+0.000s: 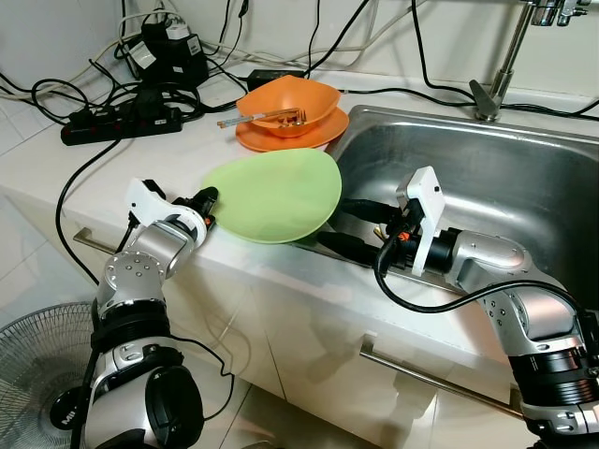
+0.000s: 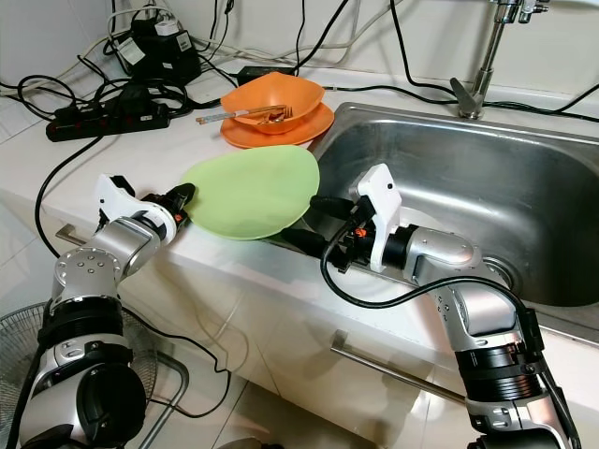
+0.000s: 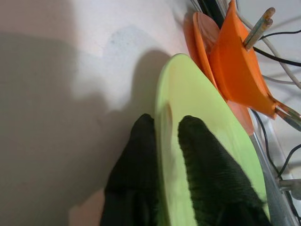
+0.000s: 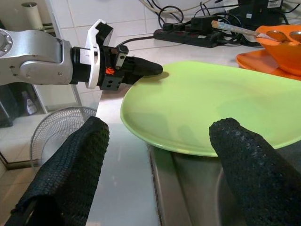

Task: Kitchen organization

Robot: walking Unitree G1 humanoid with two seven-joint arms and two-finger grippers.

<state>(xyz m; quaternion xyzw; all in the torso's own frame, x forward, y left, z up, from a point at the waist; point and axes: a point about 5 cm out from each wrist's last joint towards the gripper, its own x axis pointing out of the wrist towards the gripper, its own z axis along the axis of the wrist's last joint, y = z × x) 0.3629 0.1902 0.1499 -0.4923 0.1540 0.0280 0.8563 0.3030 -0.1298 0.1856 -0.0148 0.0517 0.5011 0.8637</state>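
Observation:
A pale green plate (image 1: 276,195) is held slightly tilted over the counter's front edge, next to the sink (image 1: 524,178). My left gripper (image 1: 208,201) is shut on the plate's left rim, one black finger on each face (image 3: 207,160). My right gripper (image 1: 348,226) is open at the plate's right edge, above the sink's near corner. Its two fingers (image 4: 70,160) are spread wide, with the plate (image 4: 211,103) just beyond their tips. An orange bowl (image 1: 290,105) holding two pieces of cutlery (image 1: 267,118) stands on an orange plate (image 1: 281,138) behind the green plate.
A power strip (image 1: 122,122), adapters and tangled cables cover the back left of the white counter. The faucet (image 1: 501,65) rises behind the steel sink. Below the counter is a drawer handle (image 1: 440,379). A floor fan (image 1: 37,355) stands at the lower left.

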